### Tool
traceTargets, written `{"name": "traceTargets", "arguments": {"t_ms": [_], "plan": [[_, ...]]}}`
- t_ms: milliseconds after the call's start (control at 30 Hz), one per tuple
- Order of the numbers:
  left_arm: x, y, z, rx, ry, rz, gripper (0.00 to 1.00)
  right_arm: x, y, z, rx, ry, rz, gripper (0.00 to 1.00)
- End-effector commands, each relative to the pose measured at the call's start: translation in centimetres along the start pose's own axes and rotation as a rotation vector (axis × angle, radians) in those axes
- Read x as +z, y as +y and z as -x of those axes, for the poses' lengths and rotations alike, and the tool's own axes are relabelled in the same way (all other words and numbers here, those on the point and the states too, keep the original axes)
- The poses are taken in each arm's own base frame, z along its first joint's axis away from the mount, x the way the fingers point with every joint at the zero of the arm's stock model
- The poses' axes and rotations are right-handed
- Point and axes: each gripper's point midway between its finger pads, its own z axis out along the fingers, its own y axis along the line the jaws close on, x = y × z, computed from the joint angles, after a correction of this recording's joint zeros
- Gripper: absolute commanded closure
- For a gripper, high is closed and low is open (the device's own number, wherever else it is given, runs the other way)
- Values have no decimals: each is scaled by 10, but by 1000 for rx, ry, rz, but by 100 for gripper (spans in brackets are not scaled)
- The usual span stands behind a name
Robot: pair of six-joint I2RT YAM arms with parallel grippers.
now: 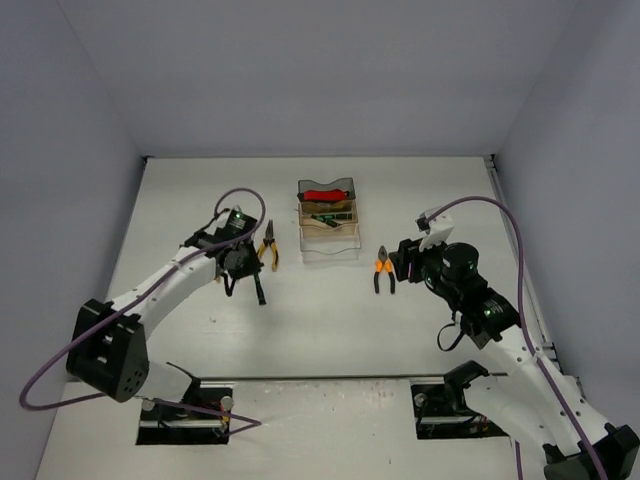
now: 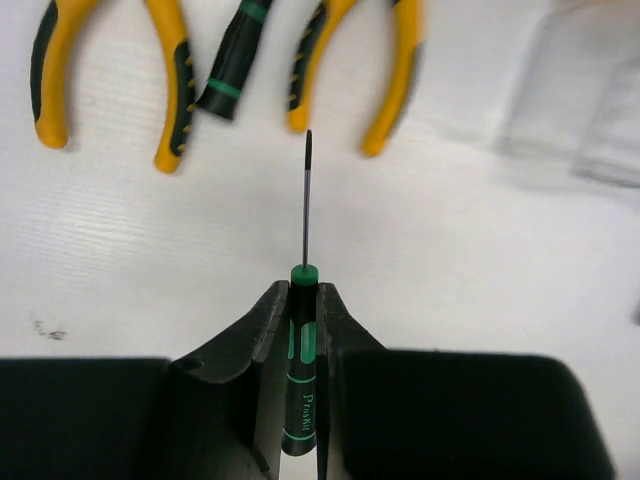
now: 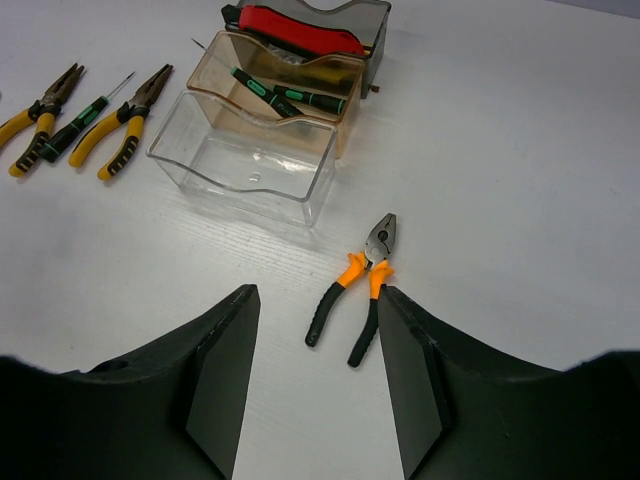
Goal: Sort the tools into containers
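My left gripper (image 2: 303, 292) is shut on the handle of a thin green-black screwdriver (image 2: 304, 345), whose shaft points ahead toward two yellow-handled pliers (image 2: 170, 80) (image 2: 385, 70) and another screwdriver (image 2: 232, 70) lying between them. In the top view the left gripper (image 1: 240, 266) sits beside the yellow pliers (image 1: 268, 247). My right gripper (image 3: 315, 292) stands open high over the table, to the right of the orange-handled pliers (image 3: 360, 290) lying on it. The row of containers (image 1: 328, 222) holds a red-handled cutter (image 3: 300, 30) in the smoky grey bin (image 3: 377, 25) and screwdrivers (image 3: 300, 97) in the amber bin (image 3: 215, 68); the clear bin (image 3: 190, 150) holds nothing.
White walls close in the table on three sides. The arms' cables loop over the table near each wrist. The containers stand at the back centre, between the two arms.
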Motion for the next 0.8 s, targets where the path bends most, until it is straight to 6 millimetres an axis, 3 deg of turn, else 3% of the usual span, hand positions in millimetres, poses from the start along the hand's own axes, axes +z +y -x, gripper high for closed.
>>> {"name": "traceTargets", "arguments": {"t_ms": [0,167,300,400,567,767], "plan": [[-53,-75,64,-138,-235,-300,100,-1,-3,24,15,-90,-23,52],[-76,-126,118,-216,-454,-471,100,-2,-3,27,19,-100,-24,51],[-73,-154,158,-293,-604,-524,100,-4,-3,29,21,-109,-25,51],[-71,-166,179,-331,-714,-503,100,-6,-3,30,21,-116,-26,51],[-61,-187,201,-391,-838,-498,97,-7,-2,28,26,-117,-21,51],[-31,-201,203,-477,-912,-484,96,-7,-2,26,30,-115,-20,51]]}}
